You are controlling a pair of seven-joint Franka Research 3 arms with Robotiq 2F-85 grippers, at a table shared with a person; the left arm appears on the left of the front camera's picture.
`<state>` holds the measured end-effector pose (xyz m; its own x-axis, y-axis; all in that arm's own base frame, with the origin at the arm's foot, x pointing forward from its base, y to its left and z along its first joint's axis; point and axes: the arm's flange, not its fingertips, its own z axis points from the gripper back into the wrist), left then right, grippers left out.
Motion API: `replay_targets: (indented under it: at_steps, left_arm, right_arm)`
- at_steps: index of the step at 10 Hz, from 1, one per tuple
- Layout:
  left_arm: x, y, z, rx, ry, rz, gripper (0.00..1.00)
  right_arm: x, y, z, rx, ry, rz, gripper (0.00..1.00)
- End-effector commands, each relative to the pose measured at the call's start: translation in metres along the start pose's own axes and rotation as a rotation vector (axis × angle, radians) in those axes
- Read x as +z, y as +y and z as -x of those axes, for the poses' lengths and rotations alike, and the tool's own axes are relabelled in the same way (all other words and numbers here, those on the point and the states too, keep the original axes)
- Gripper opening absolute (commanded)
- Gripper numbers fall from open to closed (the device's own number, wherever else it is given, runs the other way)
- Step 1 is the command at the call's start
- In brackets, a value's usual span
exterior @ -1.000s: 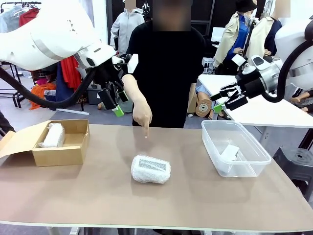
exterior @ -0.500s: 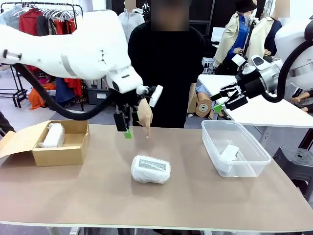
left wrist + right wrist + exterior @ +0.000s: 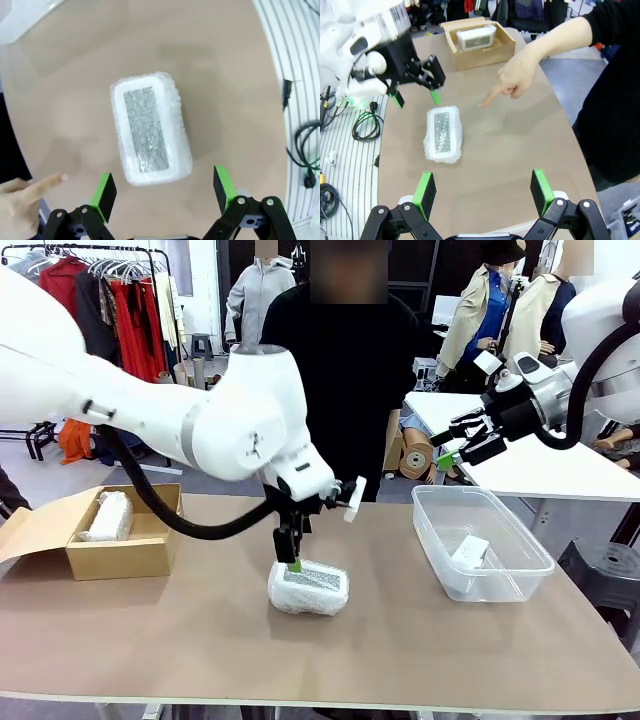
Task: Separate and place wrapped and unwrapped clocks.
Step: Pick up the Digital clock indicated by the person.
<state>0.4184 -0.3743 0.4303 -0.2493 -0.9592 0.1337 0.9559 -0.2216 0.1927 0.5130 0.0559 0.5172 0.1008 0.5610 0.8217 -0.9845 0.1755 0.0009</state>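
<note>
The left pincer (image 3: 162, 187) hangs spread wide just above the bubble-wrapped clock (image 3: 308, 587), bare surface (image 3: 200, 640) all around it; the person's pointing hand (image 3: 512, 82) hovers nearby.

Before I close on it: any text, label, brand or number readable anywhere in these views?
None readable.
Bubble-wrapped oblong bundle with grey face: no print shows through the wrap.
Brown cardboard box: plain.
Clear plastic tub: no label visible.
Open left gripper: no markings legible.
</note>
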Motion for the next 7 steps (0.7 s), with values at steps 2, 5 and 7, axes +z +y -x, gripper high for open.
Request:
replay_targets:
  at_steps: [2,5,7]
  left_arm:
    - [-0.045,0.009,-0.011,0.021,0.05,-0.03,1.0]
    - [-0.037,0.003,-0.005,0.001,0.036,-0.02,1.0]
    - [-0.052,0.006,-0.009,0.0,0.033,-0.003,1.0]
  right_arm:
    - [-0.002,0.0,-0.002,-0.005,-0.003,0.017,1.0]
    - [-0.002,0.0,-0.002,-0.005,-0.003,0.017,1.0]
    - [-0.002,0.0,-0.002,-0.005,-0.003,0.017,1.0]
